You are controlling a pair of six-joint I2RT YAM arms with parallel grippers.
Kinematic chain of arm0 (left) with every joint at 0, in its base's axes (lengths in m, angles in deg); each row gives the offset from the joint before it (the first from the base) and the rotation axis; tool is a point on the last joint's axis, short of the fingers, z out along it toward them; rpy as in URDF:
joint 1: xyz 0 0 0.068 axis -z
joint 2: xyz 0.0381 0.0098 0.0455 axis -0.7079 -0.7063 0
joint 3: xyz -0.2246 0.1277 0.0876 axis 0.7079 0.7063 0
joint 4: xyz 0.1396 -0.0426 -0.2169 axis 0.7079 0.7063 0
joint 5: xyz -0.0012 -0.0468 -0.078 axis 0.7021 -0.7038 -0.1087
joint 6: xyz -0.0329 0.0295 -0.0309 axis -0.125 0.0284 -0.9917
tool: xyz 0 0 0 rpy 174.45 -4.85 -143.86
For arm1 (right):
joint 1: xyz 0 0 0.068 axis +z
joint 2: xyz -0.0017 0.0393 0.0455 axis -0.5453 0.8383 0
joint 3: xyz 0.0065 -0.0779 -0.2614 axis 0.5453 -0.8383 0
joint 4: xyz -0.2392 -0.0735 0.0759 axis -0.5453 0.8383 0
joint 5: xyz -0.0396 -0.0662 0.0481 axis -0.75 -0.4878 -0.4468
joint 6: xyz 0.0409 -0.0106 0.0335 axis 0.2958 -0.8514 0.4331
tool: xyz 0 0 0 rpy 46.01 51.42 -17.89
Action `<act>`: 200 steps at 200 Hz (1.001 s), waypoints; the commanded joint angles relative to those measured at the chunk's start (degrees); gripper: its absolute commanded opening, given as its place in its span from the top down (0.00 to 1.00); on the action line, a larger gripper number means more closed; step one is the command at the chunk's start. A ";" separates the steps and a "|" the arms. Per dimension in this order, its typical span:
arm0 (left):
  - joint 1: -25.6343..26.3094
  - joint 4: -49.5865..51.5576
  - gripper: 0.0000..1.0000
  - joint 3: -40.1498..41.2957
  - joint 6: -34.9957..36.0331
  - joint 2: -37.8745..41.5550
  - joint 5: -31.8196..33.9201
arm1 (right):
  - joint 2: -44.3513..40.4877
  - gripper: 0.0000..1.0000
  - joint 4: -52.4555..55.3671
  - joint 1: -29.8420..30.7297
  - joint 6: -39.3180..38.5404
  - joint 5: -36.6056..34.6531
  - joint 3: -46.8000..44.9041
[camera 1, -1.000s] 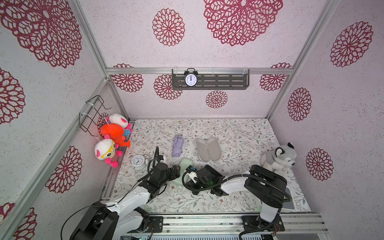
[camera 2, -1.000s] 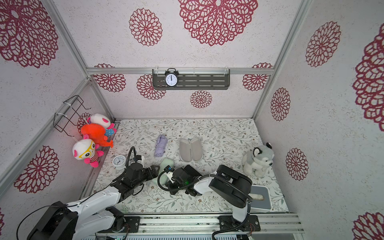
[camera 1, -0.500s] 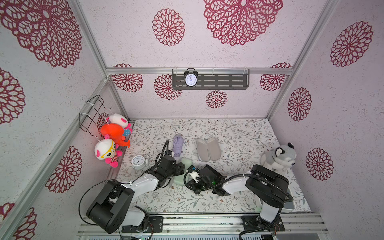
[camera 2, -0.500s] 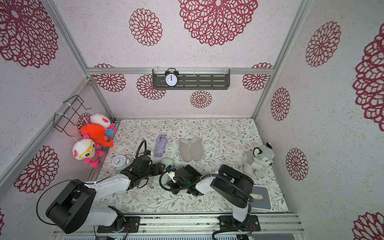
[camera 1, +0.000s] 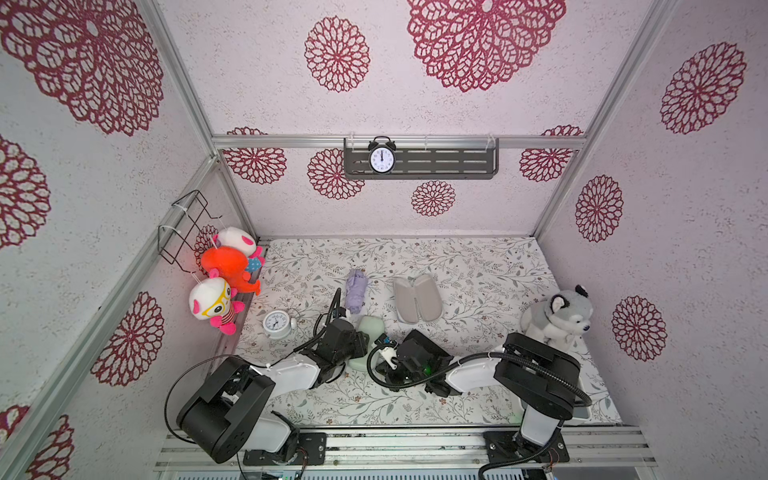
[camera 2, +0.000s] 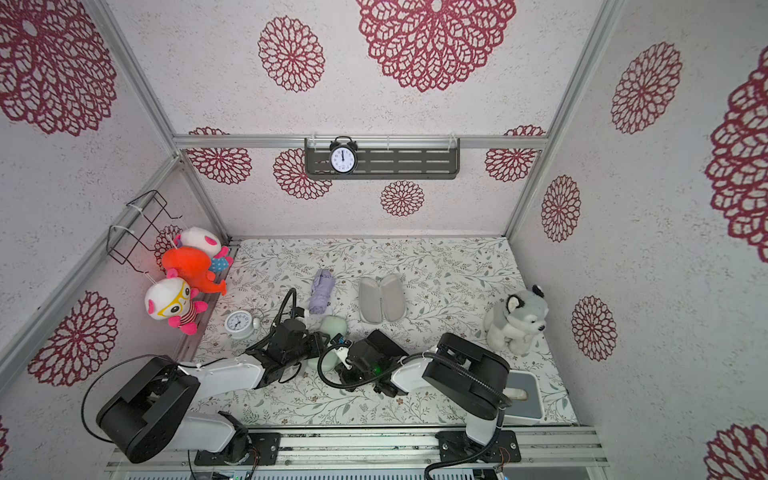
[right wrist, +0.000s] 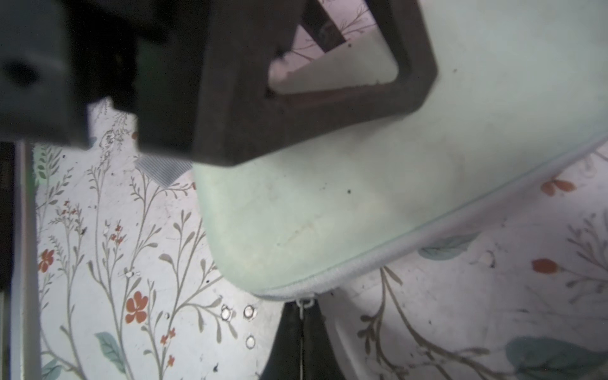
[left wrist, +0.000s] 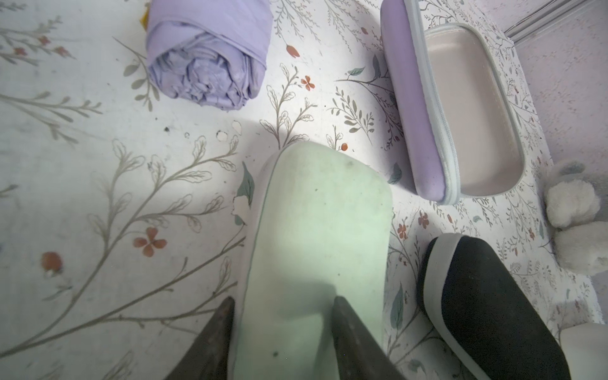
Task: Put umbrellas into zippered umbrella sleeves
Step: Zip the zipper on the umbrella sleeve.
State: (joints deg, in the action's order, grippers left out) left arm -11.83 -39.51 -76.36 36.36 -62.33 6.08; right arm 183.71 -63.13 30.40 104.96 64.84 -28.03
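**Q:** What is shown at the widest scale?

**A:** The floral table (camera 1: pixel 478 266) is shown in both top views. Both arms are brought together over the mint green sleeve (camera 1: pixel 371 328) near its front middle. Within the last second the left arm has been lowered at the sleeve, while the right arm has been kept in place.

**Q:** How are the task's things laid out?

**A:** The mint green sleeve is laid closed, shell uppermost. Beyond it the lilac sleeve (left wrist: pixel 473 108) is left open and empty, and the lilac umbrella (left wrist: pixel 207 62) is left on the cloth near it, not inside. A black sleeve (left wrist: pixel 487 302) is seen just beside the mint one. No mint or black umbrella is seen.

**Q:** How are the grippers set?

**A:** The left gripper (left wrist: pixel 284 301) has been narrowed. Its fingers (left wrist: pixel 348 329) are held apart astride the sleeve's long edge, and whether a clamp has been made cannot be told. The right gripper (right wrist: pixel 301 317) is pressed together on the zip pull (right wrist: pixel 304 302).

**Q:** What is implied for the task?

**A:** The mint sleeve is probably being steadied so that its zip can be drawn. The lilac pair is not yet packed.
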 commanded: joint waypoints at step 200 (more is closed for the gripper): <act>5.59 4.82 0.65 16.18 -16.23 14.64 5.93 | 5.78 1.00 -11.66 12.12 14.57 -11.56 6.15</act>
State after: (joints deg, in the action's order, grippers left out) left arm -8.73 -47.64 -63.70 22.24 -51.90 14.12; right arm 192.28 -70.19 43.40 117.00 52.21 -20.09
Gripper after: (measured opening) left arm 0.348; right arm 0.052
